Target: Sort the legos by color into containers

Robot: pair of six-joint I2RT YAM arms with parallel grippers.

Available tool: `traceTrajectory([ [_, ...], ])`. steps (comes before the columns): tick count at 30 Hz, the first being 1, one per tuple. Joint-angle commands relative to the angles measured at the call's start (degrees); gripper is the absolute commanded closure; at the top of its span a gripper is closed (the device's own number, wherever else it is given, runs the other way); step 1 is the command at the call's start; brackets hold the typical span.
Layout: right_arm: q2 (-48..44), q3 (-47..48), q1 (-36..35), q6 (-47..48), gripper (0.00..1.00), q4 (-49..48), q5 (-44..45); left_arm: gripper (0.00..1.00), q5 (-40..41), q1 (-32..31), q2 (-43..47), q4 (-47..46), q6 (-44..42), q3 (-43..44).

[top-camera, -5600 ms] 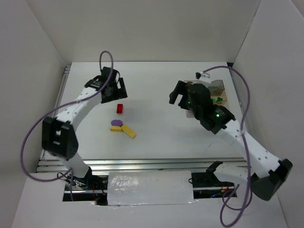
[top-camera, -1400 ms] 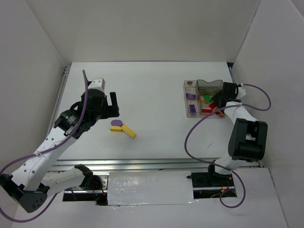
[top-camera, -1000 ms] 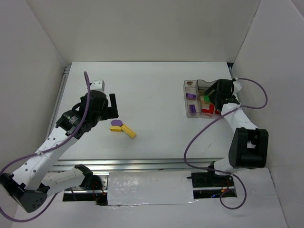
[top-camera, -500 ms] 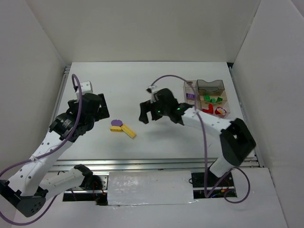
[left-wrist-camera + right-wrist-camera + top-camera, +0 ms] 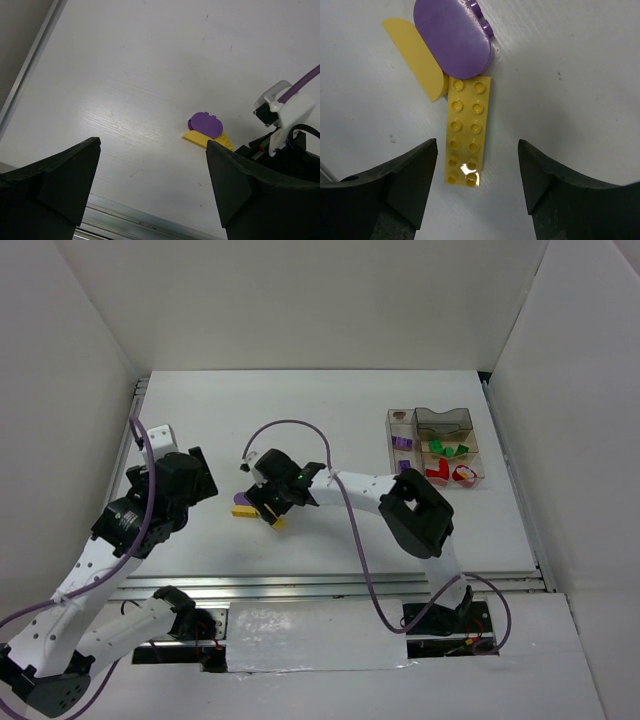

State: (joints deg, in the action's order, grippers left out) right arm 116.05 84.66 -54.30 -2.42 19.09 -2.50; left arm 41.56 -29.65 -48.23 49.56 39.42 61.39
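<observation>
A long yellow studded lego (image 5: 467, 130) lies flat on the table, touching a purple oval lego (image 5: 454, 37) and a yellow half-round lego (image 5: 417, 57). My right gripper (image 5: 477, 170) is open and empty, its jaws straddling the near end of the long yellow lego; it hovers over this cluster in the top view (image 5: 272, 498). The purple lego (image 5: 206, 124) also shows in the left wrist view. My left gripper (image 5: 152, 185) is open and empty, left of the cluster in the top view (image 5: 190, 478). The clear divided container (image 5: 435, 418) holds purple, green and red legos.
The container stands at the back right of the white table (image 5: 330, 420), close to the right wall. A metal rail (image 5: 300, 585) runs along the near edge. White walls enclose the left, back and right sides.
My right gripper swung from the container leftward across the table to over the yellow and purple legos. My left arm drew back toward the left. The red lego left the table.
</observation>
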Motion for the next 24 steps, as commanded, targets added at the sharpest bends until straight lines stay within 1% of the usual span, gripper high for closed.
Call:
traceTrajectory([
  [1, 2.6, 4.0, -0.5, 1.7, 0.28, 3.3, 1.9, 0.0, 1.5, 0.4, -0.7, -0.7, 0.8, 0.3],
  [5, 5.2, 6.6, -0.5, 1.8, 0.3, 5.0, 1.2, 0.01, 0.9, 0.5, -1.2, -1.3, 0.3, 0.1],
  [6, 5.6, 6.8, -0.5, 1.7, 0.32, 5.3, 1.1, 0.01, 0.8, 0.5, -1.3, -1.2, 0.4, 0.1],
  [7, 5.9, 6.9, -0.5, 1.7, 0.37, 5.3, 0.9, 0.0, 0.9, 0.5, -1.3, -1.1, 0.4, 0.1],
  [9, 6.3, 6.7, -0.5, 1.8, 0.43, 5.2, 0.7, 0.0, 0.9, 0.5, -1.6, -1.0, 0.2, 0.1],
  [10, 6.3, 6.5, -0.5, 1.7, 0.5, 5.1, 0.7, 0.01, 0.7, 0.5, -1.5, -1.1, 0.1, 0.1],
  [12, 6.1, 5.9, -0.5, 1.8, 0.54, 4.8, 0.5, 0.0, 0.6, 0.6, -1.5, -1.4, -0.2, 0.0],
  [13, 5.9, 5.6, -0.5, 1.8, 0.61, 4.6, 0.6, 0.0, 0.5, 0.5, -1.6, -1.4, -0.2, 0.0],
  [14, 5.2, 4.7, -0.5, 1.6, 0.64, 4.2, 0.8, 0.0, 0.5, 0.6, -1.8, -1.5, -0.4, 0.0],
  [15, 4.8, 4.1, -0.5, 1.5, 0.75, 4.0, 1.3, 0.0, 0.4, 0.6, -1.9, -1.6, -0.5, 0.0],
  [16, 3.8, 3.7, -0.4, 1.4, 0.82, 3.8, 1.6, 0.0, 0.2, 0.6, -2.0, -1.6, -0.5, 0.0],
  [17, 3.1, 2.5, -0.3, 1.0, 0.86, 3.7, 2.1, 0.01, 0.0, 0.6, -2.1, -1.6, -0.7, 0.0],
  [19, -0.1, 0.8, 0.6, -0.5, 0.86, 3.3, 2.2, 0.0, -0.7, 0.6, -2.1, -2.1, -1.0, 0.0],
  [21, -3.4, -3.5, 1.7, -2.1, 0.86, 1.7, 1.8, 0.0, -3.3, 0.6, -1.7, -3.1, -2.4, -0.3],
  [22, -7.4, -6.9, 3.4, -3.9, 0.86, 0.3, 0.3, 0.0, -5.1, 0.6, -1.3, -5.3, -3.3, -0.6],
  [23, -9.5, -8.7, 4.5, -4.9, 0.86, -0.5, -0.8, 0.01, -10.0, 0.6, -0.5, -6.9, -5.5, -1.0],
  [24, -14.7, -10.8, 5.3, -6.0, 0.86, -1.3, -4.1, 0.01, -13.5, 0.7, 0.1, -8.5, -6.7, -1.4],
])
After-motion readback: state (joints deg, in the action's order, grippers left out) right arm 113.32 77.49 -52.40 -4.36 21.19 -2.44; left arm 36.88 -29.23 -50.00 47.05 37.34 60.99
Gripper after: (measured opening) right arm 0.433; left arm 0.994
